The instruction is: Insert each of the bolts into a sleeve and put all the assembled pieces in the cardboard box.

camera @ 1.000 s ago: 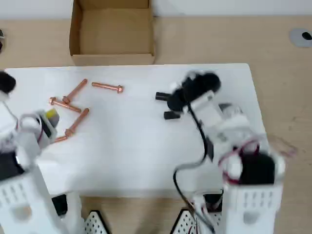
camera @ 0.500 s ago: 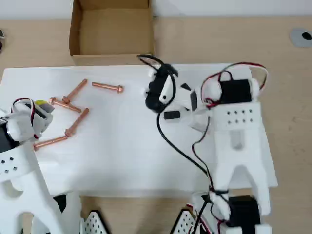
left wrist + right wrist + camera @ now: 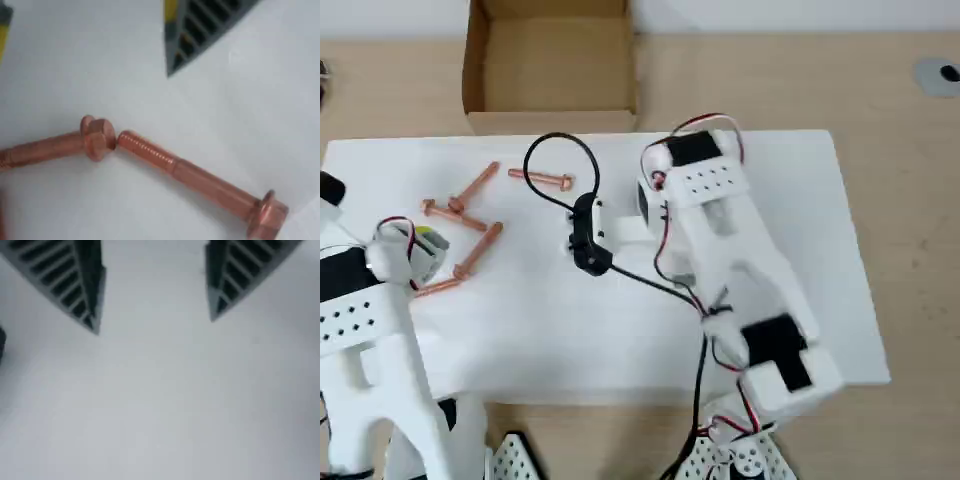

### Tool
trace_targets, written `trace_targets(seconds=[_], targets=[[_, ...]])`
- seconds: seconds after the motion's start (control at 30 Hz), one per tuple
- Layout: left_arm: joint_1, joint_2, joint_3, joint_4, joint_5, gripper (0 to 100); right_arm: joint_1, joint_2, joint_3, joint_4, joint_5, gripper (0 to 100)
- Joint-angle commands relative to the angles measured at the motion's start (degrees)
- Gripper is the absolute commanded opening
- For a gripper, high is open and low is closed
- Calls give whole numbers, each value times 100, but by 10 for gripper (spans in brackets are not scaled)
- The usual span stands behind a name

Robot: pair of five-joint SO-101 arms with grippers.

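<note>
Right hand [image 3: 153,320] apart, fingers [image 3: 85,290] wide, nothing between them, low over the white sheet [image 3: 820,200], well short of the cardboard box [image 3: 550,122] and off toward its right corner. Left hand [image 3: 420,250] apparently apart too, nothing clamped, well short of the box and off past its left side, just beside two of the bolts [image 3: 540,179].

Five bolts, copper-coloured, loose on the sheet. All outside the box, scattered on the arms' side of its front wall and mostly toward its left half. Nearest one roughly parallel to that front wall. Farthest pair [image 3: 195,175] under the left hand, head of one almost touching the threaded tip of the other.

Handling, as a judgement: probably solid metal, stiff, fairly heavy for the size, not fragile. Round shank, so likely to roll on the sheet and to slip or pivot in a loose pinch. Best taken across the smooth shank, middle or a bit toward the flanged head, leaving the threaded end free for a sleeve. Not by the threads, not by the head alone. Care with the close pair: a nudge to one likely to shove the other.

Box open-topped, standing on the table [image 3: 900,150] just beyond the far edge of the sheet. Plain brown floor inside, no assembled piece in it. Task judged barely begun.
</note>
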Motion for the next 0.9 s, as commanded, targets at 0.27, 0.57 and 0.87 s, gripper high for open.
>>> trace_targets(seconds=[0.27,0.57,0.87], targets=[[-35,-101,62,-255,-26,237,365,1042,-1578,53,211,181],[-35,-92,211,-299,-26,237,655,1640,-2290,18,229,181],[-35,-145,747,-738,-26,237,725,2659,-3231,26,220,181]])
